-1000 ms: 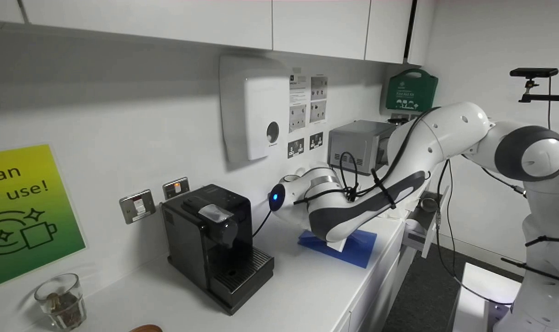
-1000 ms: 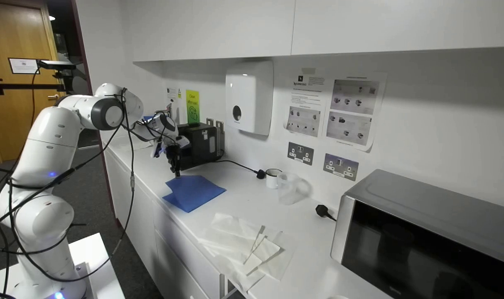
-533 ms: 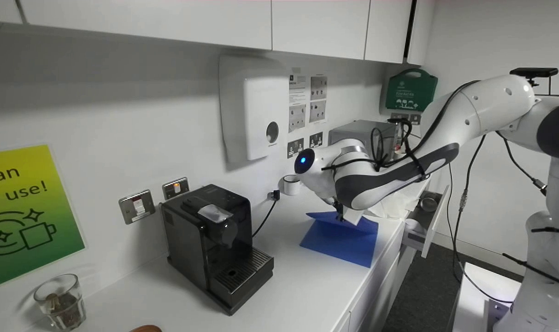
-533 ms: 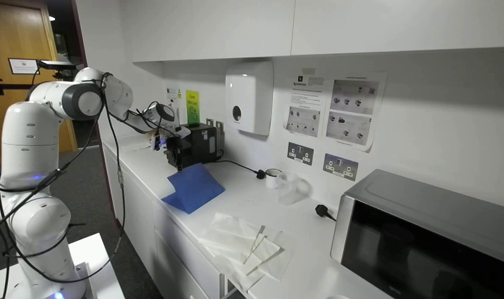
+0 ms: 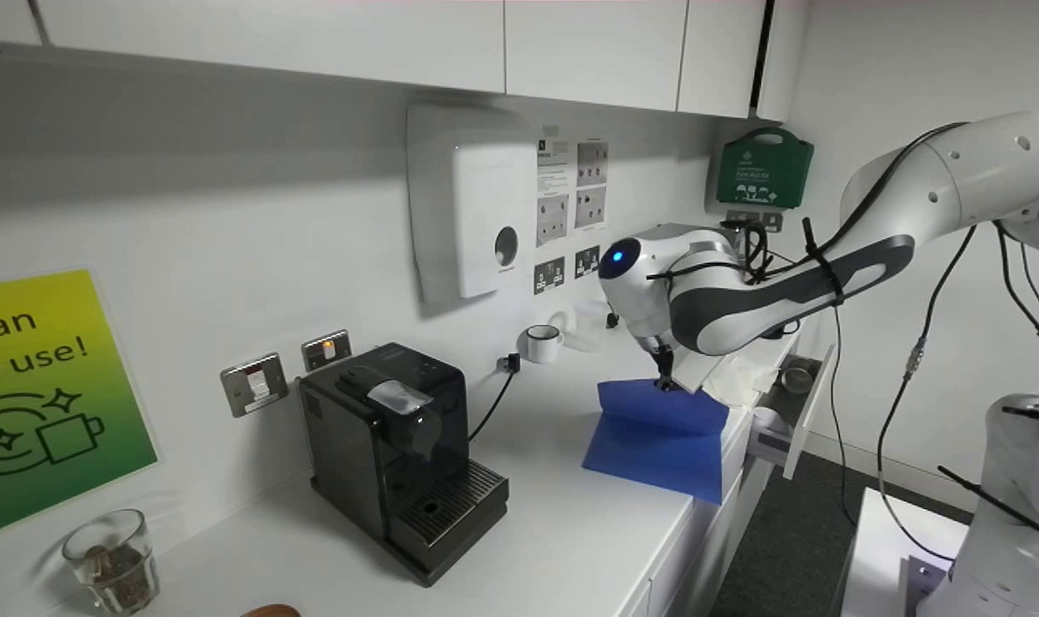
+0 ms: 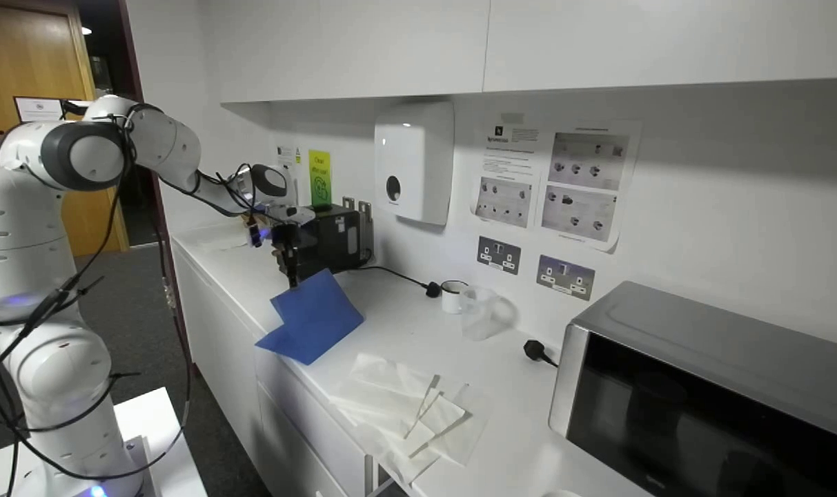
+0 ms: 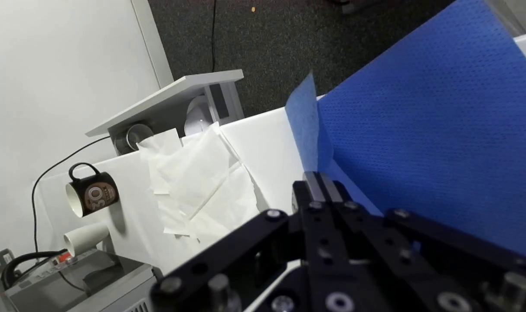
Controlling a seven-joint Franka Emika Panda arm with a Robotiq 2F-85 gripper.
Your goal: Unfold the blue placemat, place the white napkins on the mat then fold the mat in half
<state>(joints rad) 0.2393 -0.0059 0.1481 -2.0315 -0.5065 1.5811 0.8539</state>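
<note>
Our fingers (image 7: 313, 186) clamp the blue placemat (image 7: 440, 130) by its raised edge — lower half one side, white napkins (image 7: 197, 175) the other — so we'd probably unfold toward those.

The dispenser (image 6: 415, 162) hangs on the wall beneath the cupboards (image 5: 596, 51) and above the table (image 5: 562, 540). Right of the dispenser are notices (image 6: 509, 148), with sockets (image 6: 499, 255) lower on the wall; farther right comes the microwave (image 6: 701, 386). Below the dispenser lies a black plug (image 6: 432, 289); below and slightly right, a white mug (image 6: 452, 301) and a clear cup (image 6: 479, 314). Left of the dispenser are the coffee machine (image 5: 399, 454), switches (image 5: 257, 385) and a sign (image 5: 48, 403). A glass (image 5: 115, 561) is farthest left; the first aid kit (image 5: 766, 169) is far right, above an open drawer (image 5: 809, 416).
</note>
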